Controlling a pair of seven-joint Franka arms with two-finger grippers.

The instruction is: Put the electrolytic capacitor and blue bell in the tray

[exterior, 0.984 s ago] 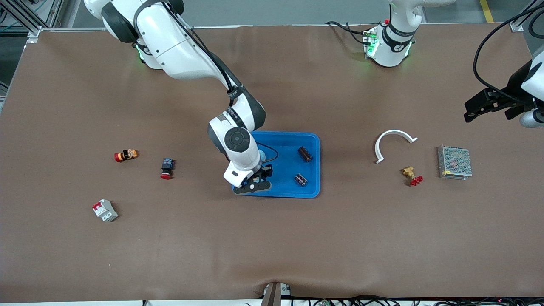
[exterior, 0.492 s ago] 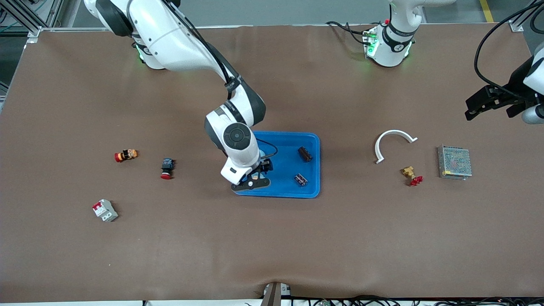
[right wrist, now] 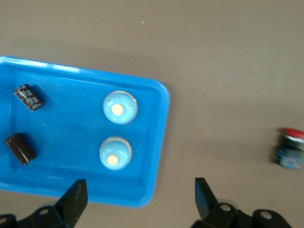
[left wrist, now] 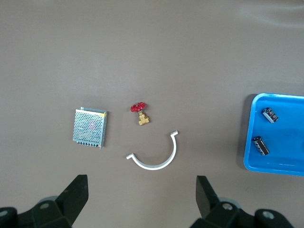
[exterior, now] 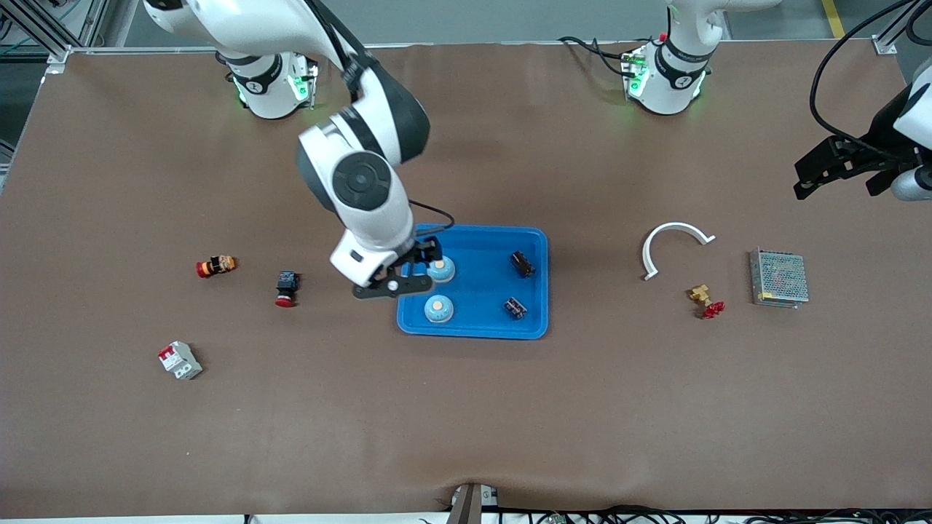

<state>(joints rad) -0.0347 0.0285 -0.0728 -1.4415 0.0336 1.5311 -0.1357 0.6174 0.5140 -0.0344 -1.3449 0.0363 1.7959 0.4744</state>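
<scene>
1. Lying flat in the tray (exterior: 473, 326), at its end toward the left arm: two dark electrolytic capacitors. The farther capacitor (exterior: 520, 263) has its long axis slanted, running roughly from the robots' side toward the front camera; the nearer capacitor (exterior: 515, 308) lies at a similar slant.
2. Standing upright in the tray's other end, domes up with pale orange tops: the farther blue bell (exterior: 441, 269) and the nearer blue bell (exterior: 438, 309). Round, so no long axis.
3. Hanging over the tray's rim at the right arm's end, just beside the farther bell: right gripper (exterior: 397, 280), jaws spread wide and empty. Both bells below and clear of the jaws in the right wrist view, untouched.
4. Waiting over the counter's edge at the left arm's end, well apart from the tray: left gripper (exterior: 837, 169), jaws spread, nothing between them.
5. Changed since a second ago: right gripper then low in the tray and clamped, hiding the nearer bell; now lifted, drawn back toward its base, released, bell left uncovered in the tray. Capacitors unmoved.
</scene>
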